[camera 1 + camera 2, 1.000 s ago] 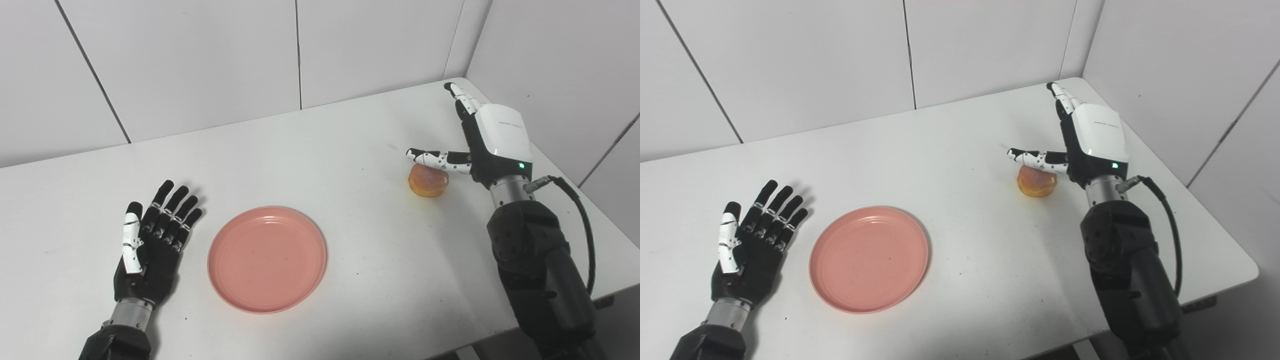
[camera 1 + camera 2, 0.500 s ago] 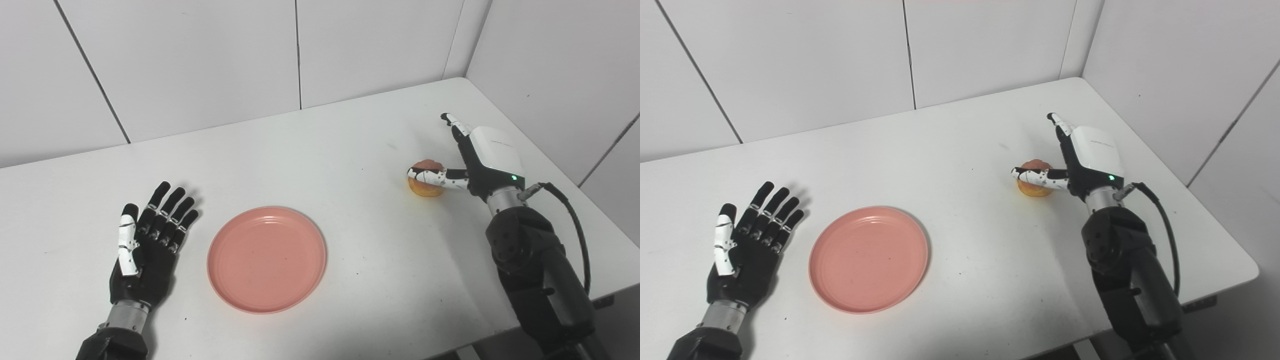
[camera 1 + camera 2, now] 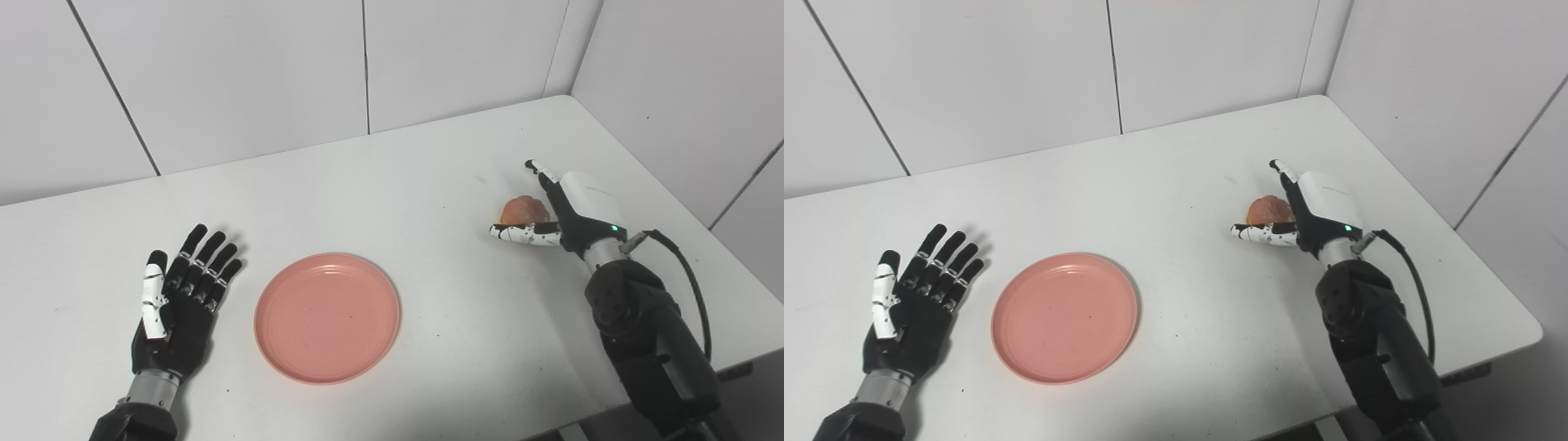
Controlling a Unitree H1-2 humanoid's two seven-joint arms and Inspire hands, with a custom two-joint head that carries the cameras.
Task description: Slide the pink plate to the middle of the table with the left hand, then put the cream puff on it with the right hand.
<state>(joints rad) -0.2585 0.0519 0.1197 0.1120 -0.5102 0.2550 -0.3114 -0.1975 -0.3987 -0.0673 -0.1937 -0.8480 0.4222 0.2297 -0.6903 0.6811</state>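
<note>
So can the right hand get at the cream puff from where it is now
Probably yes: the right hand is open around the cream puff, thumb in front, fingers behind, with nothing between them.

Pink plate (image 3: 327,318), golden-brown cream puff (image 3: 524,210), white table (image 3: 392,184) — black-and-white hands: left hand (image 3: 177,306), right hand (image 3: 566,211).
</note>
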